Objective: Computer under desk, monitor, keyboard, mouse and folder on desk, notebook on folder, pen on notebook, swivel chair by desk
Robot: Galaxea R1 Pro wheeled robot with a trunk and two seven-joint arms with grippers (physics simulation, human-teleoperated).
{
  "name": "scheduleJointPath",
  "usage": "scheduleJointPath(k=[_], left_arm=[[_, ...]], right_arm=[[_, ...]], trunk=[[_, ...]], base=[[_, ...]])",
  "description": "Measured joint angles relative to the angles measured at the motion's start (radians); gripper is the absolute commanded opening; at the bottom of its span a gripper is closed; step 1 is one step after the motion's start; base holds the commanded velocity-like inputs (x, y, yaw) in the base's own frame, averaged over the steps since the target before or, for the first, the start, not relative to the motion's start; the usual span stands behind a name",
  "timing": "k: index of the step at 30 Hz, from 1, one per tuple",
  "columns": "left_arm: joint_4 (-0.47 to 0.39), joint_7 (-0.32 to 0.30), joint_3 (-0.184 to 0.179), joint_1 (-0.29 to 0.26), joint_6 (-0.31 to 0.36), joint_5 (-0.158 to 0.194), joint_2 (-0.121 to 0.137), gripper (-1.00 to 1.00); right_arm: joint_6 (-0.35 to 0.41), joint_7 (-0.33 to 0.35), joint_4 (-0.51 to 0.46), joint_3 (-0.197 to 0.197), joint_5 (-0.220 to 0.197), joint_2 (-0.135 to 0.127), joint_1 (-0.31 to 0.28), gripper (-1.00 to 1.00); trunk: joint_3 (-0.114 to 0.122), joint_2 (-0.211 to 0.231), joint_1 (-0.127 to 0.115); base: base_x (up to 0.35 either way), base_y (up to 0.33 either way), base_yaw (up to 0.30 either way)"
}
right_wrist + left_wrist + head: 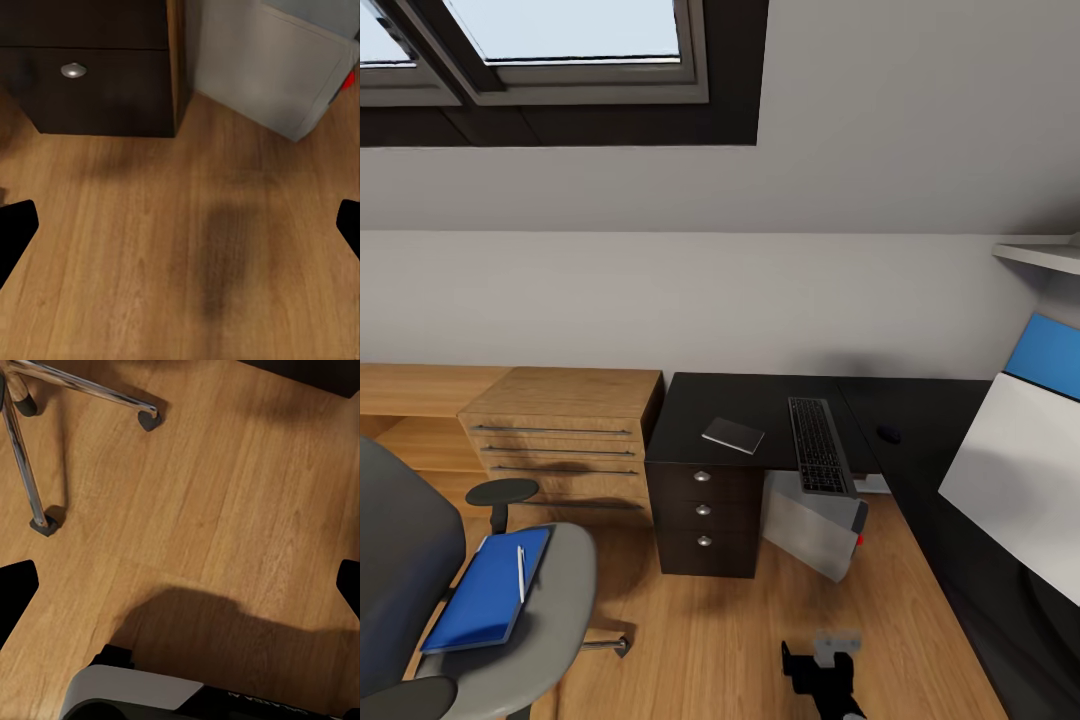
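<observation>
The black desk (760, 395) stands ahead, and one of its drawer knobs (73, 70) shows close up. On the desk lie the dark notebook (733, 435), the keyboard (820, 445) and the small mouse (889, 434). Under it leans the grey computer (815, 525) (270, 67). At left is the swivel chair (550, 600) with the blue folder (485, 595) and the white pen (521, 573) on its seat. Its chrome legs (26, 457) are in the left wrist view. My right gripper (815, 655) (180, 229) and left gripper (180, 592) hang open and empty over the floor. The monitor is in view at the right.
A light wooden drawer unit (565, 440) stands left of the desk below a sloped wall with a skylight. The large white and blue monitor leans over the desk's right wing. Wooden floor (710, 640) lies between chair and desk.
</observation>
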Motion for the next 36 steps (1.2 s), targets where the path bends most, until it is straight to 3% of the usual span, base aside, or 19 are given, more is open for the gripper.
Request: scheduleJointPath(k=[2, 8, 10, 12, 15, 18, 22, 26, 28, 31, 36], left_arm=[[0.000, 0.000, 0.000, 0.000, 0.000, 0.000, -0.001, 1.00], [0.000, 0.000, 0.000, 0.001, 0.000, 0.000, 0.000, 1.00], [0.000, 0.000, 0.000, 0.001, 0.000, -0.001, -0.001, 1.00], [0.000, 0.000, 0.000, 0.000, 0.000, -0.001, -0.001, 1.00], [0.000, 0.000, 0.000, 0.001, 0.000, -0.001, -0.001, 1.00], [0.000, 0.000, 0.000, 0.000, 0.000, -0.001, -0.001, 1.00], [0.000, 0.000, 0.000, 0.001, 0.000, -0.001, -0.001, 1.00], [0.000, 0.000, 0.000, 0.001, 0.000, -0.001, -0.002, 1.00], [0.000, 0.000, 0.000, 0.001, 0.000, -0.001, -0.002, 1.00], [0.000, 0.000, 0.000, 0.001, 0.000, -0.001, -0.002, 1.00], [0.000, 0.000, 0.001, 0.001, 0.000, -0.002, -0.003, 1.00]], right_arm=[[0.090, -0.019, -0.082, -0.001, -0.004, -0.008, -0.001, 1.00], [0.529, -0.051, -0.482, -0.003, -0.006, -0.029, -0.014, 1.00], [0.614, -0.054, -0.581, -0.005, -0.008, -0.035, -0.022, 1.00], [0.712, -0.057, -0.704, -0.022, -0.010, -0.042, -0.039, 1.00], [0.839, -0.058, -0.853, -0.100, -0.016, -0.047, -0.086, 1.00], [0.919, -0.057, -0.906, -0.146, -0.018, -0.055, -0.139, 1.00], [1.069, -0.056, -0.938, -0.183, -0.019, -0.084, -0.284, 1.00], [1.182, -0.057, -0.925, -0.193, -0.019, -0.100, -0.435, 1.00], [1.202, -0.058, -0.906, -0.197, -0.018, -0.108, -0.492, 1.00], [1.237, -0.067, -0.870, -0.199, -0.017, -0.140, -0.605, 1.00], [1.318, -0.087, -0.968, -0.199, -0.019, -0.166, -0.668, 1.00]], trunk=[[0.000, 0.000, 0.000], [0.000, 0.000, 0.000], [0.000, 0.000, 0.000], [0.000, 0.000, 0.000], [0.000, 0.000, 0.000], [0.000, 0.000, 0.000], [0.000, 0.000, 0.000], [0.000, 0.000, 0.000], [0.000, 0.000, 0.000], [0.000, 0.000, 0.000], [0.000, 0.000, 0.000]], base=[[0.000, 0.000, 0.000], [0.000, 0.000, 0.000], [0.000, 0.000, 0.000], [0.000, 0.000, 0.000], [0.000, 0.000, 0.000], [0.000, 0.000, 0.000], [0.000, 0.000, 0.000], [0.000, 0.000, 0.000], [0.000, 0.000, 0.000], [0.000, 0.000, 0.000], [0.000, 0.000, 0.000]])
